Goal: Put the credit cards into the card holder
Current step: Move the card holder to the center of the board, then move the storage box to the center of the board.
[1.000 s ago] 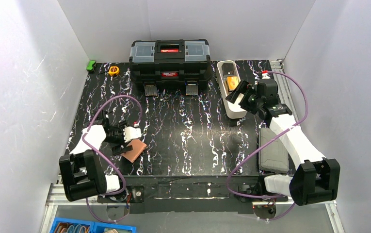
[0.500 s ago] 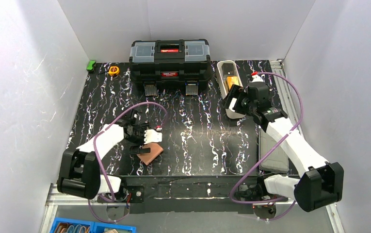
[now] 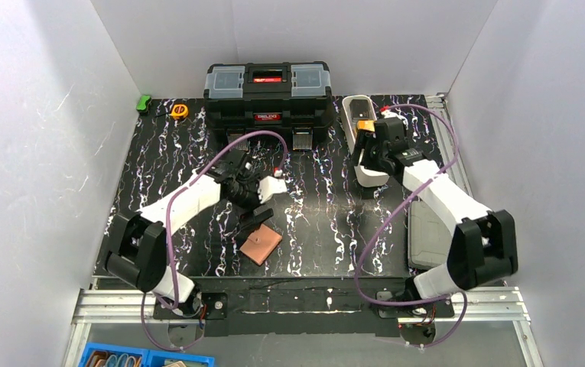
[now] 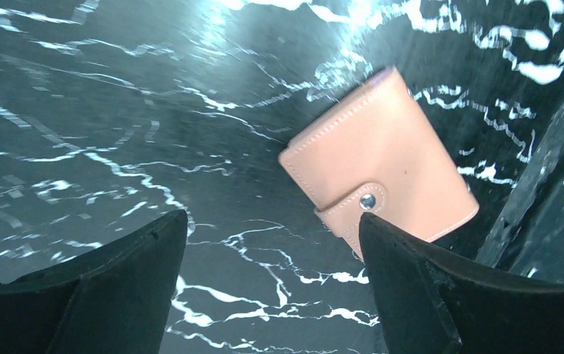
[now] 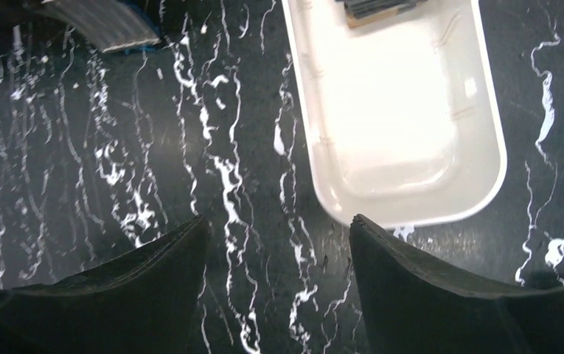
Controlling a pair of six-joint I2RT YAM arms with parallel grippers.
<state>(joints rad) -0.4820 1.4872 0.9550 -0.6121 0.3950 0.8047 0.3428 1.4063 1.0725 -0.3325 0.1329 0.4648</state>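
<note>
The card holder (image 3: 261, 246) (image 4: 382, 173), a tan-pink wallet with its snap tab shut, lies flat on the black marbled table near the front middle. My left gripper (image 3: 255, 222) (image 4: 273, 217) hovers open just behind it. Only table shows between its fingers, and the right fingertip sits beside the wallet's tab. An orange credit card (image 3: 365, 125) lies in the far part of the long white tray (image 3: 373, 177) (image 5: 478, 184). The ends of more thin cards (image 5: 374, 10) show at the top of the right wrist view. My right gripper (image 3: 365, 149) (image 5: 279, 228) is open and empty over the tray's near end.
A black toolbox (image 3: 267, 92) stands at the back centre, one of its grey latches (image 5: 102, 22) close to the tray. A yellow tape measure (image 3: 180, 111) and a green object (image 3: 144, 103) sit at the back left. A grey flat pad (image 3: 430, 233) lies at the right edge.
My left arm has swung right toward the table's middle, and the card holder has shifted right with it. My right gripper has moved left and back along the tray, its jaws a little narrower.
</note>
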